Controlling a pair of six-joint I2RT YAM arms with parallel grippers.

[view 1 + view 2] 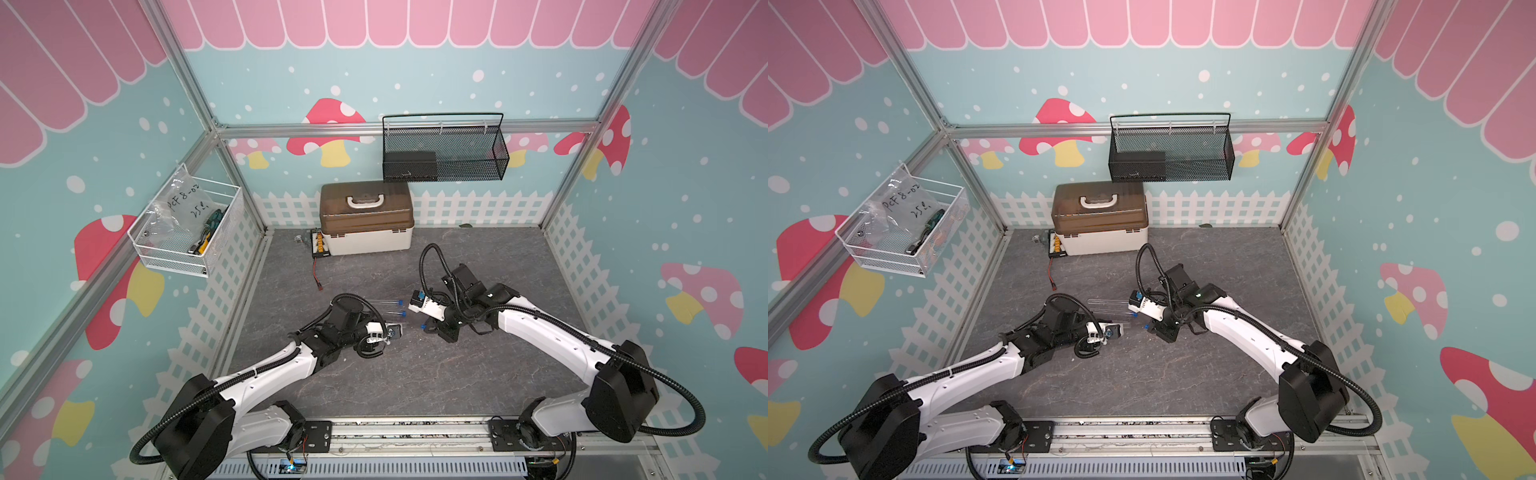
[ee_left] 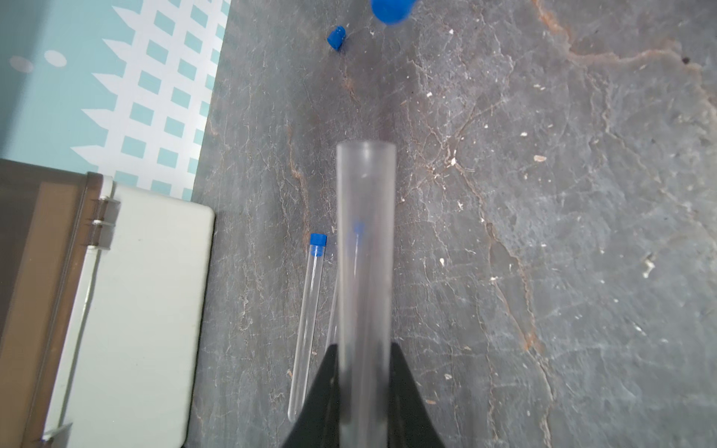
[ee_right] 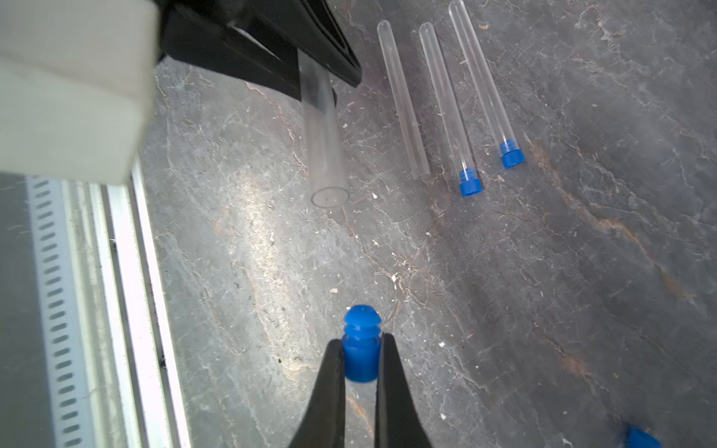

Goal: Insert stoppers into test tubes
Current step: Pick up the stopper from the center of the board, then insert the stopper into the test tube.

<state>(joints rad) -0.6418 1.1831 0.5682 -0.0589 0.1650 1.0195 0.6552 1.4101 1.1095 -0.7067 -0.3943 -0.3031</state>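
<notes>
Your right tool (image 3: 361,349) is pinching a small bright blue ribbed rubber stopper (image 3: 361,324) by its wider cap end. Its rounded nose points out towards the open mouth of a slender clear plastic test tube (image 3: 325,155). Your left tool (image 2: 364,351) is clamped on that tube well back from the mouth (a long unsupported length sticks out ahead of it).

Stopper and mouth are near but not touching, and in the right wrist view they don't look lined up on one axis. That is where I'd judge the main risk to be. An off-centre push would catch the rim, and the tube could then pivot or slide back through the left tool's grip. The stopper could also twist out of its narrow pinch.

Beyond them, on the grey stone-patterned bench (image 3: 543,291), lie two capped clear tubes (image 3: 446,97), one uncapped clear tube (image 3: 403,101) and a loose blue stopper (image 2: 336,37). A dropped tube landing among them could set them rolling.
</notes>
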